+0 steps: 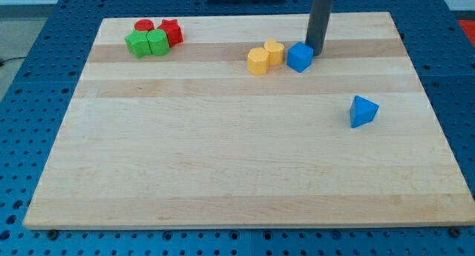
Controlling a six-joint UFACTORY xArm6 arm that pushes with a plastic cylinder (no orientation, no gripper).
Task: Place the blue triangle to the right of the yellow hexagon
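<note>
The blue triangle (363, 111) lies alone at the view's right, mid-height on the board. The yellow hexagon (258, 61) sits near the view's top centre, touching a yellow heart-like block (274, 52) on its right. A blue cube (300, 57) stands just right of that yellow pair. My tip (316, 51) is down at the blue cube's upper right edge, touching or almost touching it. The tip is well above and left of the blue triangle.
At the view's top left is a tight cluster: a red round block (144, 26), a red star-like block (171, 31), a green star-like block (137, 44) and a green block (157, 42). The wooden board (237, 174) lies on a blue perforated table.
</note>
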